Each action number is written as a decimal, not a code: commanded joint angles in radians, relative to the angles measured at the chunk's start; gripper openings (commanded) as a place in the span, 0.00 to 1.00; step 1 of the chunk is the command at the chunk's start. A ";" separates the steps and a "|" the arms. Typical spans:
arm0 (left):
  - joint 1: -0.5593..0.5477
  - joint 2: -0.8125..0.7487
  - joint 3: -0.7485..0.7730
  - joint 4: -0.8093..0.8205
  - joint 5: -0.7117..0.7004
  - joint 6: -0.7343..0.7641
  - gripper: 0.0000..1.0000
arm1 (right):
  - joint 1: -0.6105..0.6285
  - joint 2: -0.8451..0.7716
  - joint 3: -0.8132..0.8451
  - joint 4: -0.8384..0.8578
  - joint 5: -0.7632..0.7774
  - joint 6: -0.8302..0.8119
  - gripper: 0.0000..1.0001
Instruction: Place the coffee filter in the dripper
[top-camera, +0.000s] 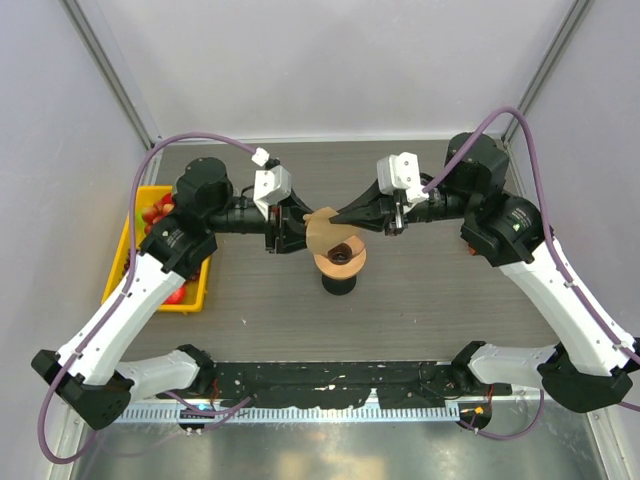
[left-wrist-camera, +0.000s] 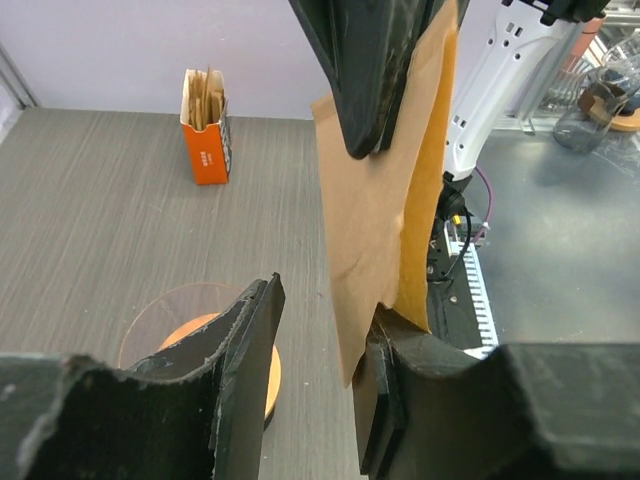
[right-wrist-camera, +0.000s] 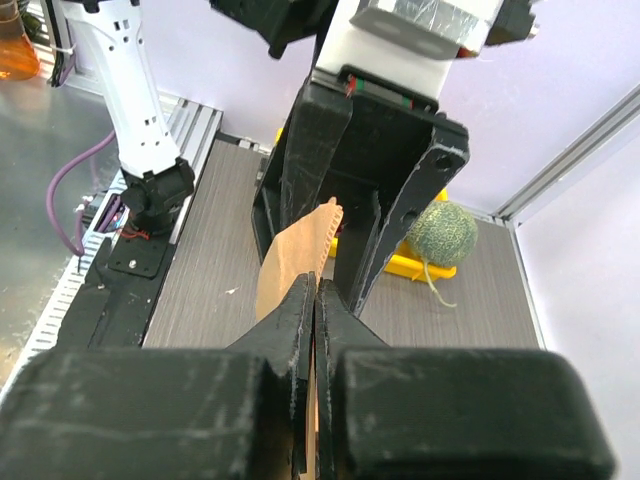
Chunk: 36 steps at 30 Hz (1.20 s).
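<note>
Filter (top-camera: 322, 232) hung upright just over the dripper (top-camera: 341, 259), mid-table.
The right gripper (top-camera: 338, 218) was clamped on the filter's upper part. The left gripper (top-camera: 300, 232) had its jaws apart around the lower edge, one finger touching. The dripper lay below, slightly toward the table's near edge.

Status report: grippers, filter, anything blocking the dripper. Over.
Right gripper shut on coffee filter. Left gripper open, jaws either side of it. Filter aloft by the dripper, not seated. Nothing seen blocking the dripper.
</note>
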 joint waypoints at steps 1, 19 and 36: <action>-0.006 -0.044 -0.041 0.196 -0.012 -0.112 0.40 | 0.005 -0.029 0.008 0.112 0.014 0.067 0.05; -0.001 -0.057 0.002 0.076 -0.054 0.000 0.00 | -0.007 -0.058 0.003 -0.049 0.079 0.003 0.19; -0.052 0.089 0.281 -0.391 -0.177 0.314 0.00 | -0.004 0.083 0.238 -0.364 0.092 -0.241 0.36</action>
